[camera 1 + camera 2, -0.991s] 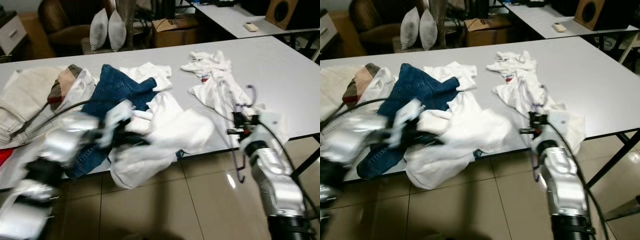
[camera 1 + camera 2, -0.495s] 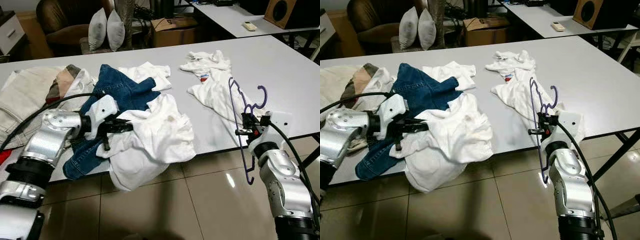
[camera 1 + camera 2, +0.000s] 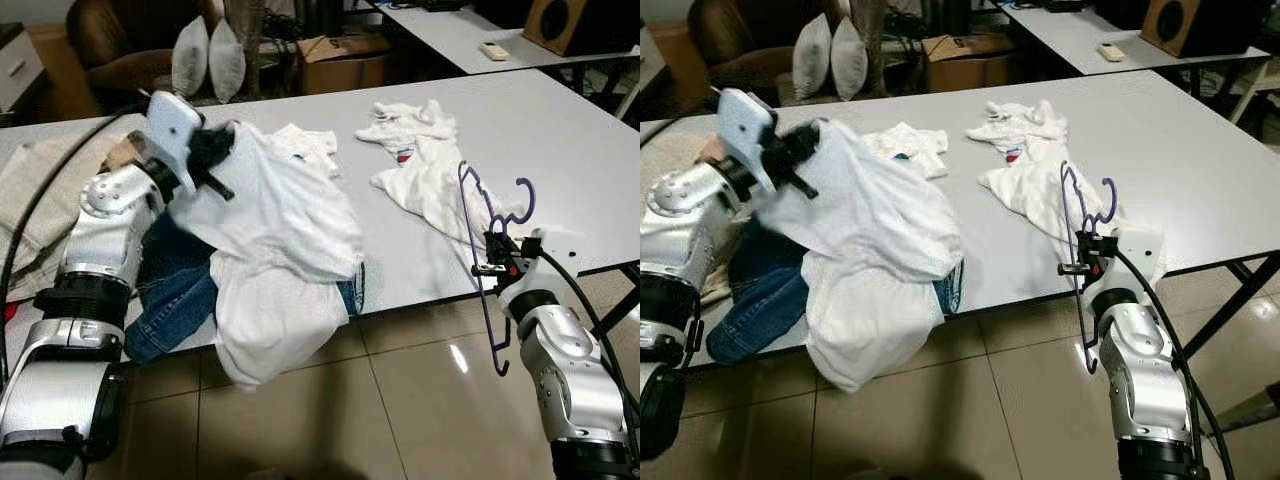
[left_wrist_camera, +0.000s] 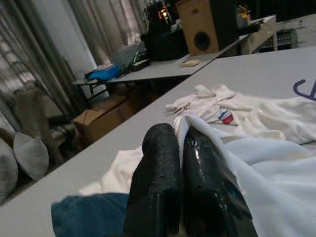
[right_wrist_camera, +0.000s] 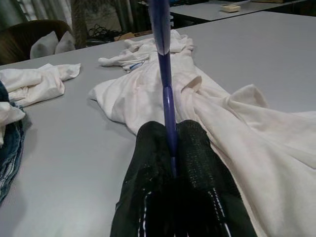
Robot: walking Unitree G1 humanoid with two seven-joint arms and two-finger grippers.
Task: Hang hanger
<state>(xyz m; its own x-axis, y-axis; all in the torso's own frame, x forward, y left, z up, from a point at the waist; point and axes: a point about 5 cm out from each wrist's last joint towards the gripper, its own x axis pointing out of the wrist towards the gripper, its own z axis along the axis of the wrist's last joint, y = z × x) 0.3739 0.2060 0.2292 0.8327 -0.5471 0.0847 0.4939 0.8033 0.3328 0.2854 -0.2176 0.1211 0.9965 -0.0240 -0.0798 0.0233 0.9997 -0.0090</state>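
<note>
**A:** Where is your hanger right now?

**B:** Your right gripper has it. The two fingers are squeezed tight on the thin purple bar. The hanger stands almost straight up and down, at the front edge of the table. Its hook is at the top. Its low end hangs down past the table edge, over the floor.

**A:** And your other arm?

**B:** Your left gripper is up high on the left side, pinched shut on a white shirt. The shirt hangs down from it in a loose bunch, over the jeans and off the table edge.

**A:** So which way does the shirt lie from the hanger?

**B:** To the hanger's left, well apart. I think the two need to come together, so you must bring the arms toward the middle. The hanger is tall and the shirt opening is hard to see; I can't tell where the neck hole is.

**A:** Anything in the way?

**B:** Another white shirt lies on the table just beside the hanger. The hook could catch on it. More clothes are piled at the far left.
</note>
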